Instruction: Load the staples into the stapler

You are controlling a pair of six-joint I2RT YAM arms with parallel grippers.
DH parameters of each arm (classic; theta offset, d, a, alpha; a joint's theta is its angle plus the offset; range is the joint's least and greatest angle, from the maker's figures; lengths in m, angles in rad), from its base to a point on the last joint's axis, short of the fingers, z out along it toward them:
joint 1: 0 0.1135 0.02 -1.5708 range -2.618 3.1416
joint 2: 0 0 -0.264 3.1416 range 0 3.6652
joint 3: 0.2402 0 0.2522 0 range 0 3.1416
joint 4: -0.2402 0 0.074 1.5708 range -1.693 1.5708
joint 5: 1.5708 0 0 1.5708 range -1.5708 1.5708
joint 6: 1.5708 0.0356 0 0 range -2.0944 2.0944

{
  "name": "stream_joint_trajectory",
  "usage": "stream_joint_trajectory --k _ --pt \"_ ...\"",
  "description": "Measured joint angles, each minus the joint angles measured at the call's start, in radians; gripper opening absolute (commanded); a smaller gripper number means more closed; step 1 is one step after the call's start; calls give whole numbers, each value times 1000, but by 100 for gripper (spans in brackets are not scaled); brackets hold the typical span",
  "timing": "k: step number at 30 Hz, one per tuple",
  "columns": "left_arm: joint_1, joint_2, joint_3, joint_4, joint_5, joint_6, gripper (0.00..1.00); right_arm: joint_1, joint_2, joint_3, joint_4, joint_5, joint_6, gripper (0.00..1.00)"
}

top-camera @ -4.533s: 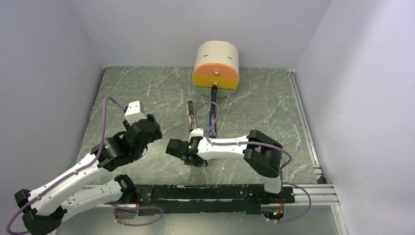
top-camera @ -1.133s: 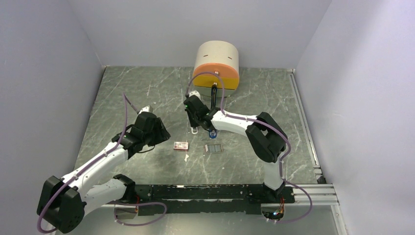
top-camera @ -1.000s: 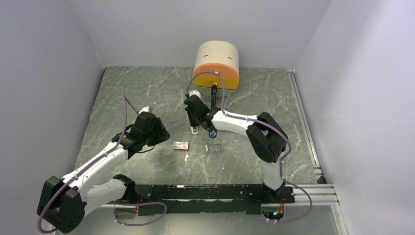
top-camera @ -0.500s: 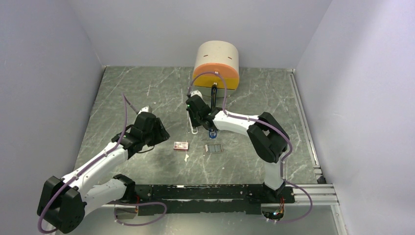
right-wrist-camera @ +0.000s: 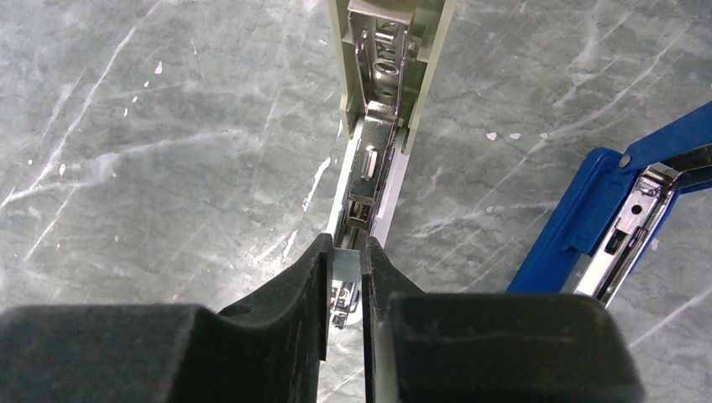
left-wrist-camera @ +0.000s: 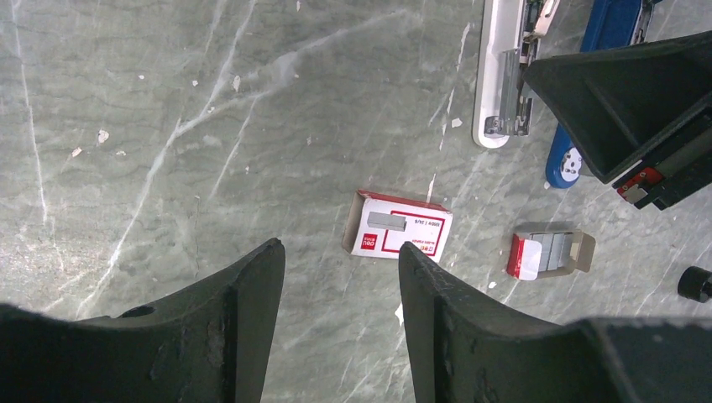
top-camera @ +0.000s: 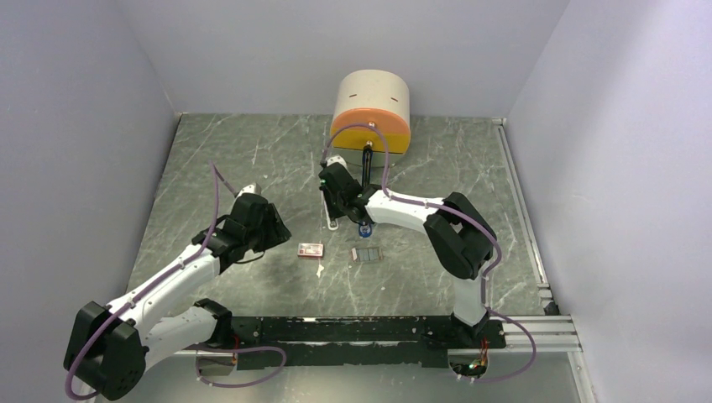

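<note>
A few seconds back the right tool (right-wrist-camera: 346,248) sits low at the front of the tabletop (top-camera: 252,151), covering the supplies. Now it is farther back, over the open white stapler (right-wrist-camera: 378,159), and within the last second it barely shifts. Its fingers are nearly together, pinching a thin silvery piece that is most likely a strip of staples (right-wrist-camera: 344,273), though the wrist view shows only a sliver of it. The piece sits in line with the stapler's bare metal channel, right at its near end. That puts the task at the insertion step: pickup looks done, seating is not.

The left tool (left-wrist-camera: 340,250) stands nearer the middle than before, fingers apart and empty, hovering just short of the red-and-white box (left-wrist-camera: 399,227). More staples lie in the small open tray (left-wrist-camera: 550,252) near that box. The blue stapler (right-wrist-camera: 588,218) lies alongside the white one.
</note>
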Motion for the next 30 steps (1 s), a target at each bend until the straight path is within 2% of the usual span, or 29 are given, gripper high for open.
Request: stream_joint_trajectory --k 30 --pt "3 0 -3 6 2 0 57 6 -29 1 -17 16 15 18"
